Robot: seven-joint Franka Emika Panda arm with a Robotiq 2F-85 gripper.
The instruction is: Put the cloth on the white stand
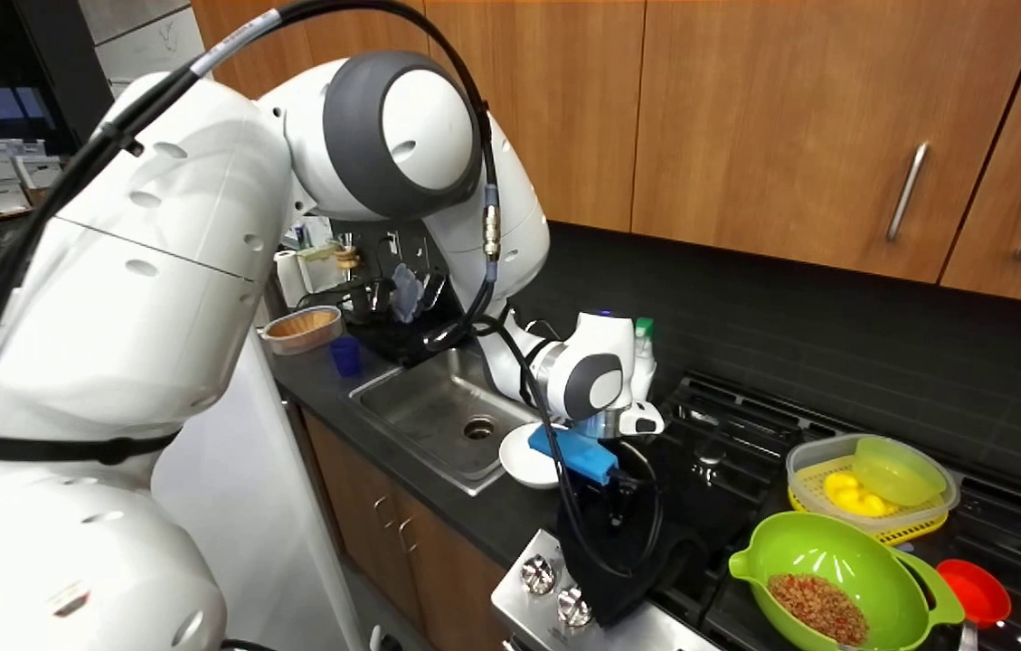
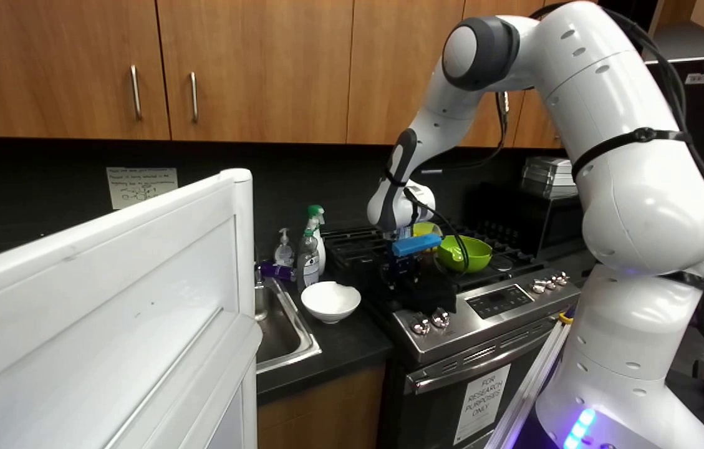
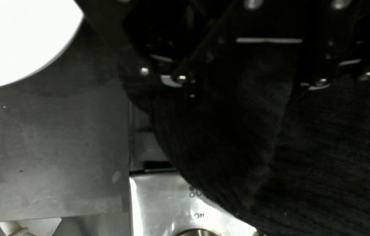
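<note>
The black cloth (image 1: pixel 605 588) lies crumpled at the front corner of the stove and hangs over the front panel beside the knobs. It also shows in an exterior view (image 2: pixel 433 296) and fills much of the wrist view (image 3: pixel 237 157). My gripper (image 1: pixel 619 515) points down at the cloth; it also shows in an exterior view (image 2: pixel 403 284) and at the top of the wrist view (image 3: pixel 247 88). Its fingers look spread apart. Their tips blur into the black cloth, so contact is unclear. No white stand is identifiable for certain; a white panel with a ledge (image 2: pixel 171 324) stands nearby.
A white bowl (image 2: pixel 330 302) stands on the counter between the sink (image 1: pixel 438 411) and the stove. A green bowl with food (image 1: pixel 836 542), a plastic container (image 1: pixel 872 479) and a red cup (image 1: pixel 976 589) are on the stove. Bottles (image 2: pixel 309 262) stand behind the white bowl.
</note>
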